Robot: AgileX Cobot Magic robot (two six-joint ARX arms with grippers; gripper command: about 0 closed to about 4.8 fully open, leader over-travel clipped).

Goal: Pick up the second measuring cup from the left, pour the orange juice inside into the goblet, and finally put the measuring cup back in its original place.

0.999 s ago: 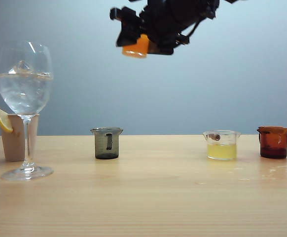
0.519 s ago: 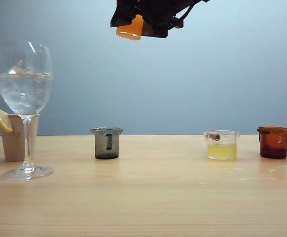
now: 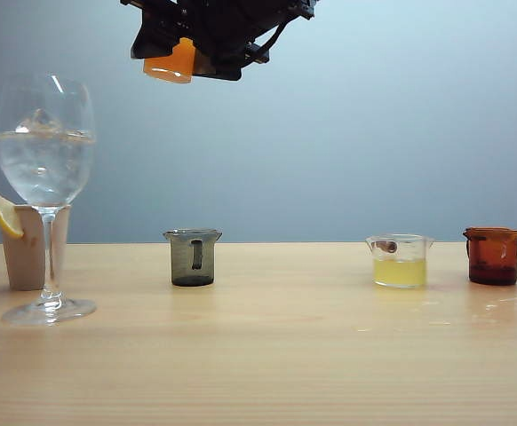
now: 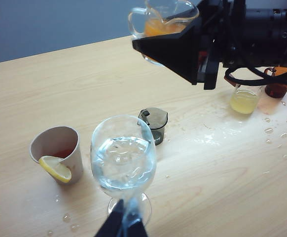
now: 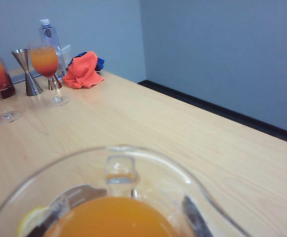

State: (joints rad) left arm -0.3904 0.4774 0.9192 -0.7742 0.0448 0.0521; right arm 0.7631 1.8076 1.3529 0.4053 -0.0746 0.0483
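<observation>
While the right gripper (image 3: pixel 180 55) clamps the small clear glass measuring cup (image 3: pixel 171 64) of bright orange juice (image 4: pixel 159 28) high up, the tall clear stemmed goblet (image 3: pixel 44 142) stands below and leftward, and the left gripper (image 4: pixel 126 223), high above the table, is shut on nothing.

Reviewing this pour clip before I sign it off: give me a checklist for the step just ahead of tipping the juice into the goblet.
1. Cup held: ok. The right gripper is shut on the cup, high above the table.
2. Juice still in cup: ok. Orange juice fills the lower part.
3. Cup over goblet: not ok. It hangs right of the goblet, not above its rim.
4. Goblet upright: ok. It stands on its foot, already holding clear liquid and ice.
5. Goblet steadied: not ok. The left gripper is high above the table, shut on nothing.
6. Return spot free: ok. Bare table lies between the grey cup and the yellow cup.
</observation>
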